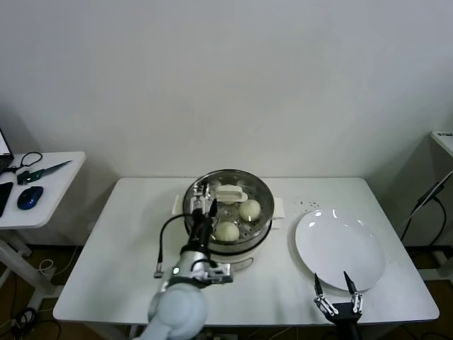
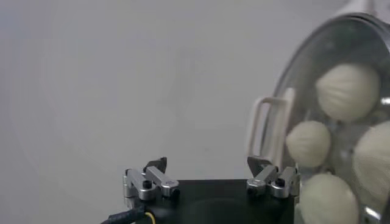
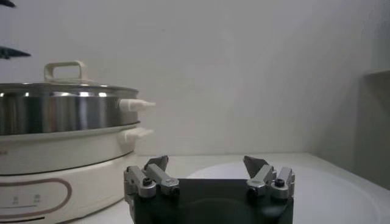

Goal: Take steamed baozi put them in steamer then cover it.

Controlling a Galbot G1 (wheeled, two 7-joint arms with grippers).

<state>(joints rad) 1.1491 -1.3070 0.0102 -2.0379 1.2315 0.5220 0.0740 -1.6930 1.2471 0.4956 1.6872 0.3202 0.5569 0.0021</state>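
The steel steamer (image 1: pixel 263 225) stands on its white base at the table's middle. The clear glass cover (image 1: pixel 231 193) with its white handle lies on it. Several cream-white baozi (image 1: pixel 249 209) show through the glass. My left gripper (image 1: pixel 205 198) is open and empty above the steamer's left rim, apart from the handle. In the left wrist view the left gripper (image 2: pixel 207 164) is open, with the cover's handle (image 2: pixel 268 128) and baozi (image 2: pixel 348 91) beside it. My right gripper (image 1: pixel 332 278) is open and empty at the table's front right. The right wrist view shows the right gripper (image 3: pixel 207 161) and the covered steamer (image 3: pixel 61 115).
A flat white plate (image 1: pixel 340 248) lies at the right of the table, just beyond my right gripper; it also shows in the right wrist view (image 3: pixel 317 182). A side table (image 1: pixel 49 191) with a mouse and scissors stands at the far left.
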